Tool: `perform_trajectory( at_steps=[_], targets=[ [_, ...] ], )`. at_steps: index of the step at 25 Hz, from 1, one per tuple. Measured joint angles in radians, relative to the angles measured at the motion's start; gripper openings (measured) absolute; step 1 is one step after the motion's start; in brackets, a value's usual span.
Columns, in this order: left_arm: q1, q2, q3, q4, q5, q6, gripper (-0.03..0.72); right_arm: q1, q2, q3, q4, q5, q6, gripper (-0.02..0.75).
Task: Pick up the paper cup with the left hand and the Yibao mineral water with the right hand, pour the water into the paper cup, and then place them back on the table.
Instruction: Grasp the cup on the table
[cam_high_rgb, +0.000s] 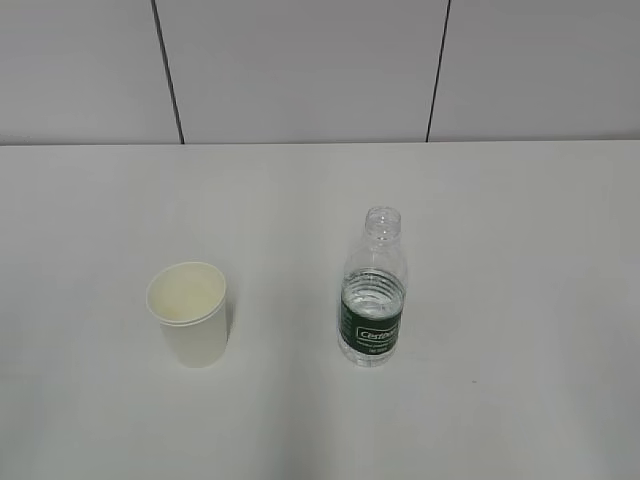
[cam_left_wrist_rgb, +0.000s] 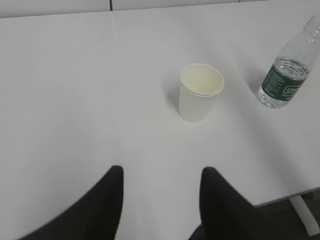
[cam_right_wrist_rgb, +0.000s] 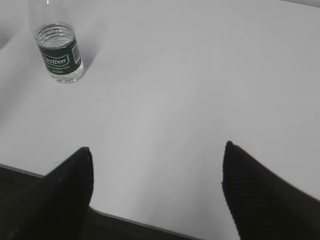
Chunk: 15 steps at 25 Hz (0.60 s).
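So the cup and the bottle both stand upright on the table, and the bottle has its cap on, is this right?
Not quite: the bottle has no cap; the exterior view shows its open neck. The cup and bottle do both stand upright on the table.

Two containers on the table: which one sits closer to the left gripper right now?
The paper cup. It stands straight ahead of the open left gripper; the Yibao mineral water stands farther off, near the right edge of that view.

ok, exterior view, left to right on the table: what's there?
paper cup → Yibao mineral water. Both stand upright and apart on the table; neither gripper shows in this view.
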Motion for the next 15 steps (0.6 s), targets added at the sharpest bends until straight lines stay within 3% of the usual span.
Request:
perform_trajectory(
  at_steps=[15],
  targets=[
    [0.0,0.0,0.0,0.0,0.0,0.0,0.319,0.0,0.0,0.002,-0.011,0.002,0.049,0.592]
  ],
)
